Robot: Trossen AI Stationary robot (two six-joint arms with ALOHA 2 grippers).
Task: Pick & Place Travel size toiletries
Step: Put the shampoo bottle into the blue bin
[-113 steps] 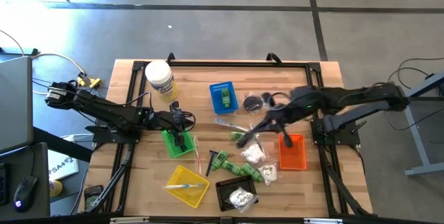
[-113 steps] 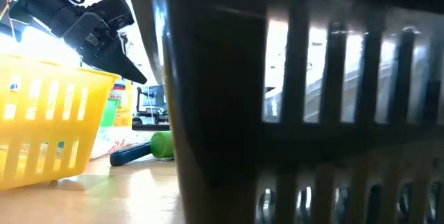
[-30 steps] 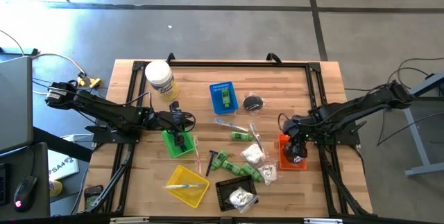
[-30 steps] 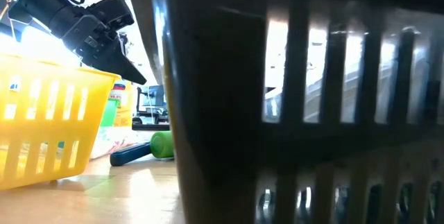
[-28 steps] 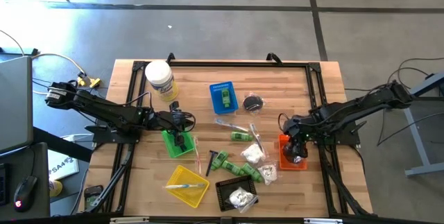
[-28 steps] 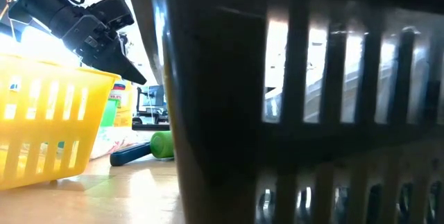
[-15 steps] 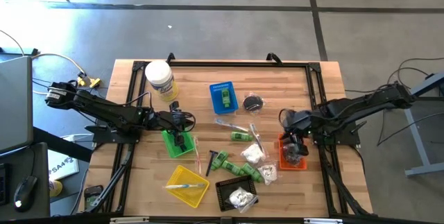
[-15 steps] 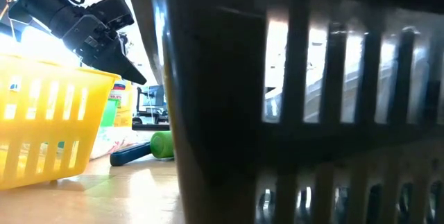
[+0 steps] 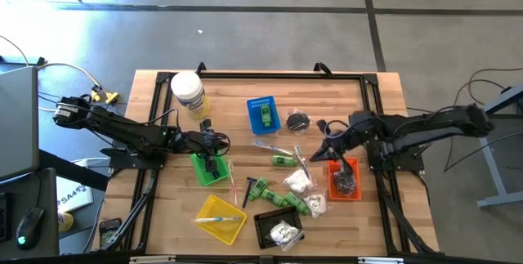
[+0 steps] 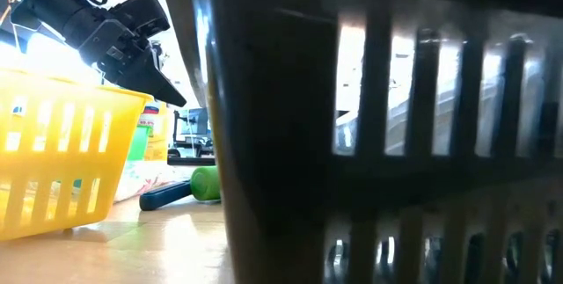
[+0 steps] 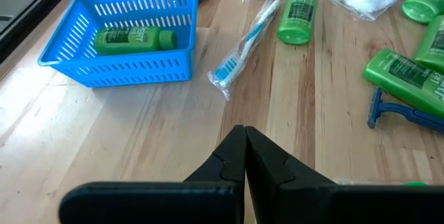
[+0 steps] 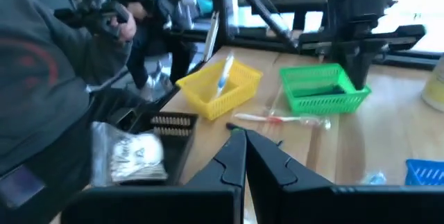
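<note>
My left gripper (image 9: 214, 166) hangs over the green basket (image 9: 201, 171) at the left of the table. Its fingers are pressed tip to tip with nothing between them, and it only waits.

The work lies in the middle, where toiletries are still loose on the wood: a green bottle (image 9: 283, 161), three more nearer the front edge (image 9: 260, 189), a white packet (image 9: 297, 181) and a thin stick (image 9: 301, 159).

My right gripper (image 9: 319, 154) is just right of that stick, near the packet. It is closed and empty (its wrist view shows the two tips meeting).

I judge the step to be the reach for the next piece. To do it well I should:
- spread the fingers before I go down, not at the table;
- pick one piece that lies clear of the others;
- come straight down across its narrow side.

The packet is soft, so I would pinch it through the middle and lift slowly. The stick is slim and lies flat, so the tips must nearly scrape the wood. From above I cannot tell for sure whether my tips are over the stick or just beside it, so I would check with the wrist view first.

At the right, the orange basket (image 9: 355, 184) holds a small dark piece (image 9: 346, 184).

Nearly four seconds ago that basket looked empty and my right gripper was stretched out over the pile. A second ago it stood over the basket. Now the piece is inside and I have swung back left. The left arm has not moved.
</note>
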